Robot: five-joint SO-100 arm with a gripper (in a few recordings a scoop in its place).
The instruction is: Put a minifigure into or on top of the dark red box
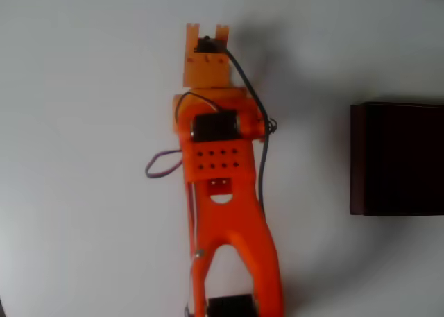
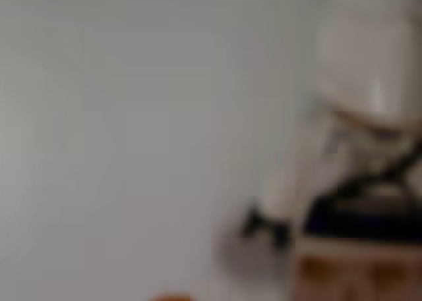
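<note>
An orange plastic robot arm [image 1: 222, 192] stretches up the middle of a plain white table [image 1: 83, 123] in the overhead view, its claw [image 1: 207, 34] pointing down beneath it and its camera mount at the top end showing two short orange prongs. The claw is part open; whether it is holding anything cannot be told from here. In the blurred wrist view, a small white toy minifigure [image 2: 356, 116] with dark hands and dark markings looms very close, at the right of the picture, seemingly right at the claw; contact is unclear. The rectangular dark red box [image 1: 397, 157], maroon with a near-black inside, sits well apart, to the right of the claw and lower in the overhead view. This looks like the pick-up step. Next, the claw needs a firm hold on the figure, then a lift and swing right to the box. Thin dark and purple cables [image 1: 161, 166] trail beside the arm; nothing else lies between claw and box.
</note>
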